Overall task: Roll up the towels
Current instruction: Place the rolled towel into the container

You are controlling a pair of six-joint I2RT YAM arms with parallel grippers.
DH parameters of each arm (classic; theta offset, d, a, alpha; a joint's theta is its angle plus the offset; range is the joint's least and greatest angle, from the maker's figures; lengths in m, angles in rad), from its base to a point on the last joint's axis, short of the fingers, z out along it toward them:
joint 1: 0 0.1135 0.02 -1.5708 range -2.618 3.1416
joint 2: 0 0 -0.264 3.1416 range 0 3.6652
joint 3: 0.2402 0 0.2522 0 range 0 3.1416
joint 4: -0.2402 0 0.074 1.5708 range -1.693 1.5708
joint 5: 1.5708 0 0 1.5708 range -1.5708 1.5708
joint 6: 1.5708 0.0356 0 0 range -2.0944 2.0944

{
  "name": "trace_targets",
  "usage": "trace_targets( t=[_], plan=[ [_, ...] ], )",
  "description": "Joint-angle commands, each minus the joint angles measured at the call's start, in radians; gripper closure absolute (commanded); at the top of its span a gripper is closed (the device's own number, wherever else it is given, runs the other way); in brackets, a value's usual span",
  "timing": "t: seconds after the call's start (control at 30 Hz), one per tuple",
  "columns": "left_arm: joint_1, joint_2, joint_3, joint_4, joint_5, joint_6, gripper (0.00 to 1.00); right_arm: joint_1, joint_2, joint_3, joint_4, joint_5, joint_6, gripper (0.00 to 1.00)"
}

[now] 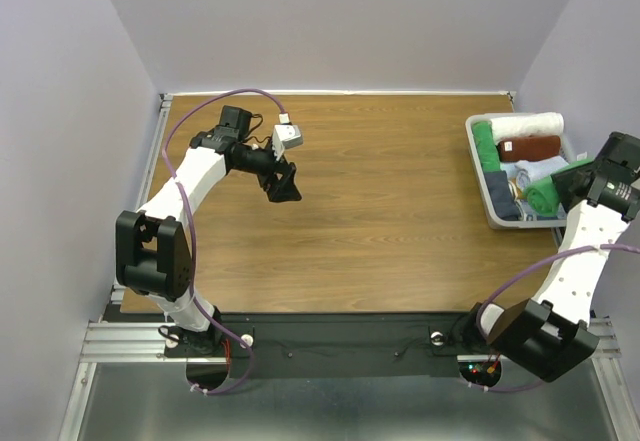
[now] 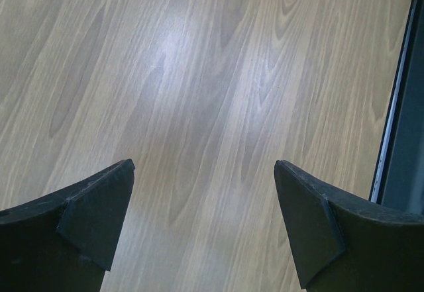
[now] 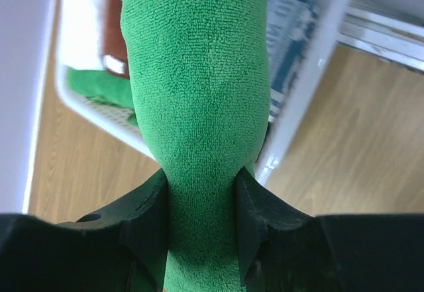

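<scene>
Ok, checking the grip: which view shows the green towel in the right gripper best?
The right wrist view: the green towel fills the frame, pinched between the right gripper's fingers. The top external view shows only a small green patch over the bin. The left wrist view shows none of it.

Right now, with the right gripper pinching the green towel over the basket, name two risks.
The right gripper squeezes the green towel at one narrow spot; the soft cloth could slip out or unroll.
The towel is over the basket and might snag on it. The left gripper, open over the table, looks too far away to help.
</scene>
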Motion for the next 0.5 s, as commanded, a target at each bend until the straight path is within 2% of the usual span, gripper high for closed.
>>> trace_targets(
  t=[0.0, 0.47],
  plan=[
    [-0.010, -0.014, 0.011, 0.004, 0.035, -0.012, 0.01, -0.038, 0.011, -0.023, -0.046, 0.074, 0.023, 0.99],
    [-0.011, -0.008, 0.001, -0.001, 0.040, -0.012, 0.01, -0.067, 0.195, 0.026, -0.034, 0.169, 0.071, 1.00]
  ],
)
